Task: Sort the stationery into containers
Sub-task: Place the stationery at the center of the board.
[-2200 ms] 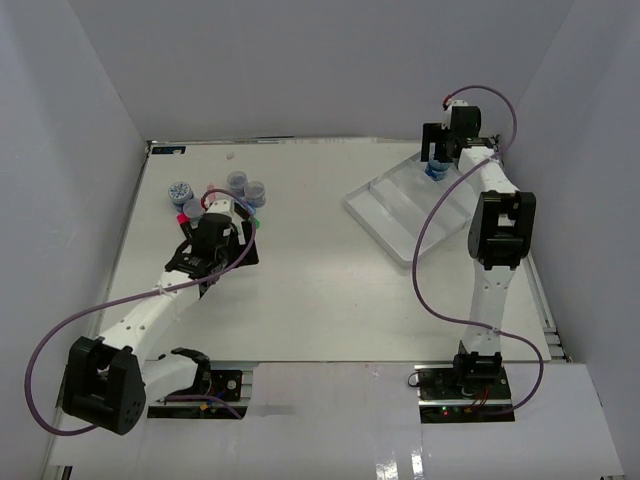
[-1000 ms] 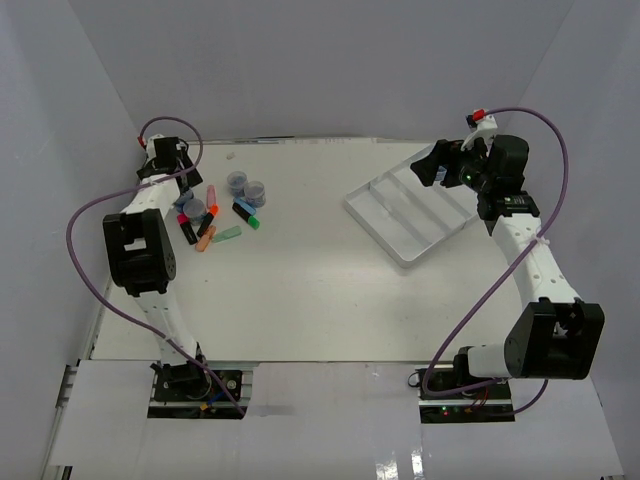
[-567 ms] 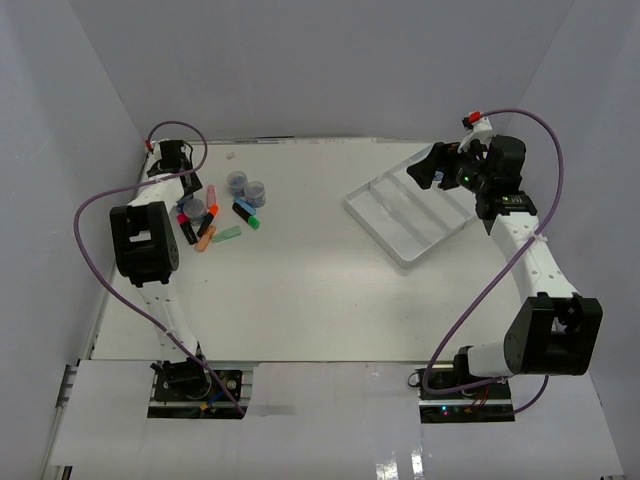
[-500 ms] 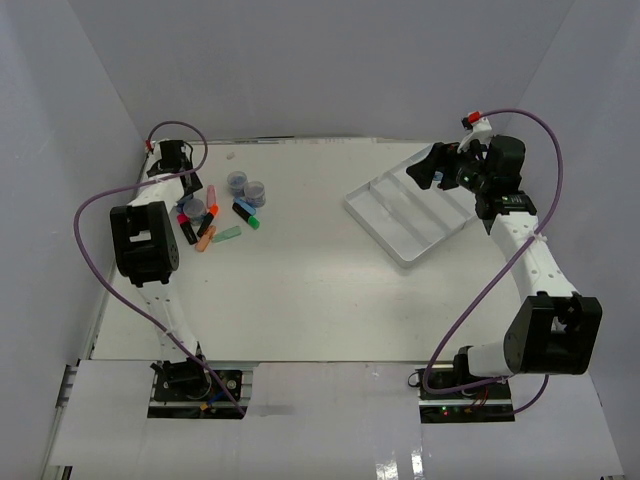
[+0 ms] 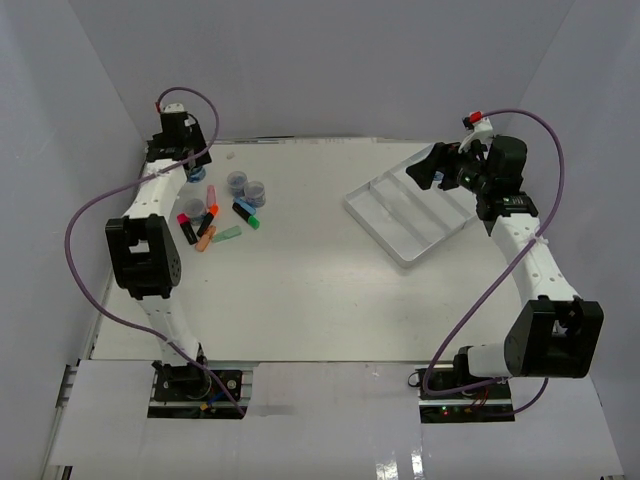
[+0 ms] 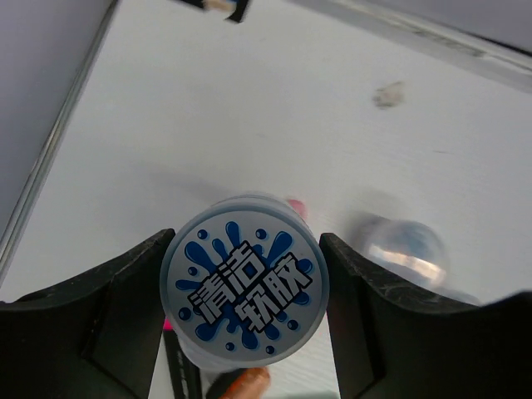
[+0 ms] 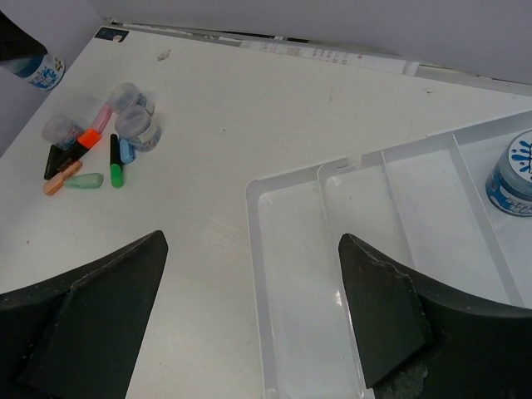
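My left gripper (image 5: 186,168) is at the far left corner, shut on a clear jar with a blue-white lid (image 6: 243,281), held off the table. Two more jars (image 5: 247,186) and a third (image 5: 193,207) sit among pink (image 5: 211,192), orange (image 5: 205,238), green (image 5: 228,234) and other markers. My right gripper (image 5: 425,172) is open and empty over the far end of the white tray (image 5: 410,240). In the right wrist view one jar (image 7: 517,173) stands in the tray's right compartment (image 7: 291,274).
The table's left wall and back edge lie close to my left gripper. The marker pile also shows in the right wrist view (image 7: 100,154). A small speck (image 5: 232,155) lies near the back edge.
My left arm has swung from the pile to the far left corner and lifted a jar away from it. My right gripper has stayed open over the tray.
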`<act>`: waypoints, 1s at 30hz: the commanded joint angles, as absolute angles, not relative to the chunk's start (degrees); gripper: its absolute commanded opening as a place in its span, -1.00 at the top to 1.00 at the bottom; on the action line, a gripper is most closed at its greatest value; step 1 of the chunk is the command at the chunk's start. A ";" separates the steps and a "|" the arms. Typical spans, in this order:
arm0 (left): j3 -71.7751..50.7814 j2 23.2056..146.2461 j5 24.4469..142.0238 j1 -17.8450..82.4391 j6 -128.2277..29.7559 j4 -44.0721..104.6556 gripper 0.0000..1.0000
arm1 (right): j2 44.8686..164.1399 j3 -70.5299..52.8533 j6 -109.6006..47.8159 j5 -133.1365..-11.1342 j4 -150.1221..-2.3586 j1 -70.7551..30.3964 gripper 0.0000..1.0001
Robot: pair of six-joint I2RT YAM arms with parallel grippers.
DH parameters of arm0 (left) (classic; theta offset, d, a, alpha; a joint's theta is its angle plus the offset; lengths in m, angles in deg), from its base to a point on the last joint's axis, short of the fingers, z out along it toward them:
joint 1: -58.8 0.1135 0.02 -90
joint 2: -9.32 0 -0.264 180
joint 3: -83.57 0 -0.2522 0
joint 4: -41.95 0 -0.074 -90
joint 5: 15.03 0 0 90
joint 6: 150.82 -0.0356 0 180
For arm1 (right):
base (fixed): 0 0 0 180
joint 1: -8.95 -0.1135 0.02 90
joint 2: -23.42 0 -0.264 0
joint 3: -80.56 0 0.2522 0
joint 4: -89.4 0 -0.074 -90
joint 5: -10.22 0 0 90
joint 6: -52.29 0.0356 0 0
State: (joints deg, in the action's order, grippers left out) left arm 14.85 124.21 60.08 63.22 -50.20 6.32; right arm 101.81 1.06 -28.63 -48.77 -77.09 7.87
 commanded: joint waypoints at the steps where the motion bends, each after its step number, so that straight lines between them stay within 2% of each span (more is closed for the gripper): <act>1: 16.30 111.74 66.45 54.51 -53.16 5.26 -0.03 | 97.96 2.19 -26.73 -47.87 -79.82 8.16 -0.80; 7: 9.54 105.04 68.03 37.90 -52.29 3.58 -0.08 | 89.79 11.50 -21.19 -54.55 -88.78 8.16 -0.80; 14: 8.56 109.84 66.72 23.05 -48.78 3.75 -0.09 | 83.64 14.41 -24.34 -55.86 -85.71 8.16 -0.80; 18: 8.30 115.21 66.27 18.73 -47.72 6.38 -0.09 | 82.05 15.91 -27.50 -57.36 -83.88 7.02 -0.80; 25: 3.65 121.20 63.46 15.20 -46.14 13.95 -0.16 | 82.13 14.85 -36.12 -67.90 -76.92 -2.91 -0.80; 30: 0.75 123.31 61.79 14.59 -45.35 16.05 -0.23 | 82.05 18.36 -36.48 -66.69 -77.36 -4.85 -0.80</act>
State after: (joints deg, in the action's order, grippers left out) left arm 1.89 125.28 64.10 14.44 -46.73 11.13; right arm 82.71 16.89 -34.24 -65.01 -77.11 -3.98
